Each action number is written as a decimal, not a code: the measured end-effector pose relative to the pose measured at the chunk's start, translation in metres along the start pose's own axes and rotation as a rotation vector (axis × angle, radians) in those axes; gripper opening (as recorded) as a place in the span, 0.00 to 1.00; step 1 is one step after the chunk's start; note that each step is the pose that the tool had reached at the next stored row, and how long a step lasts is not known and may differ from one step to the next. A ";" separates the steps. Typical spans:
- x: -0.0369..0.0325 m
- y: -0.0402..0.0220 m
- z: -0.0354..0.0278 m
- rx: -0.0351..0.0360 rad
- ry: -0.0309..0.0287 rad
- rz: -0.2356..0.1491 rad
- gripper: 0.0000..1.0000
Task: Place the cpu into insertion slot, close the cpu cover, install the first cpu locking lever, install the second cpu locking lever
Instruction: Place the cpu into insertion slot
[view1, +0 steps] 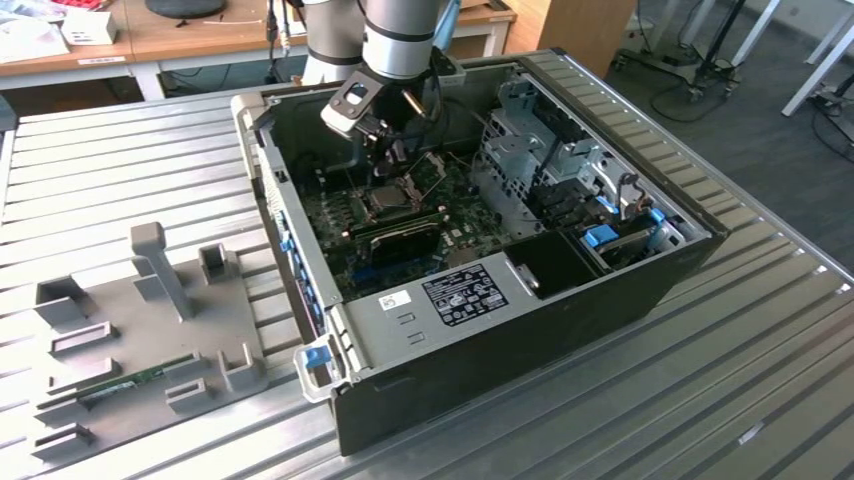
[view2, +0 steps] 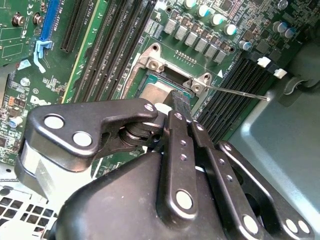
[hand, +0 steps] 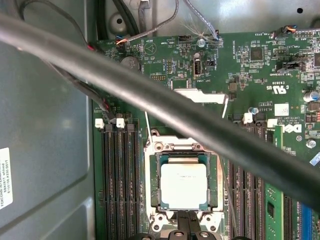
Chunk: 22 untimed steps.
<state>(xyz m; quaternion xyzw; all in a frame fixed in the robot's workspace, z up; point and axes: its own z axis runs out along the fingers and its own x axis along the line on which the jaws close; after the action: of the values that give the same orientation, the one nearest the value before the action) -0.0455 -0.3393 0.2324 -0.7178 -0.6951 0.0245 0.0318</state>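
I see my black gripper (view2: 180, 102) closed narrow, gripping nothing visible, with the small square silver-topped cpu (hand: 183, 186) lying flat just ahead of its tip, seated in the black metal-rimmed insertion slot (hand: 175, 146).

A ribbed metal counter (view1: 120, 165) carries an open computer case (view1: 534, 345) lying on its side. Just beside it — at the exterior view's left — lies a grey slotted tray (view1: 127, 340).

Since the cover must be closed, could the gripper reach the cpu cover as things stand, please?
Likely yes: the gripper hovers by the seated cpu, and the cpu cover stands raised beyond, with nothing visibly between.
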 end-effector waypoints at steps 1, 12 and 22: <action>0.0000 0.0000 0.0000 0.0008 0.0000 0.000 0.11; 0.0000 0.0000 0.0000 0.0090 -0.0003 0.000 0.11; 0.0000 0.0000 0.0000 0.0165 -0.0005 0.000 0.11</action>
<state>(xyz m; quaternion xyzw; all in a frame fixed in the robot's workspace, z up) -0.0455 -0.3393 0.2324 -0.7176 -0.6948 0.0304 0.0376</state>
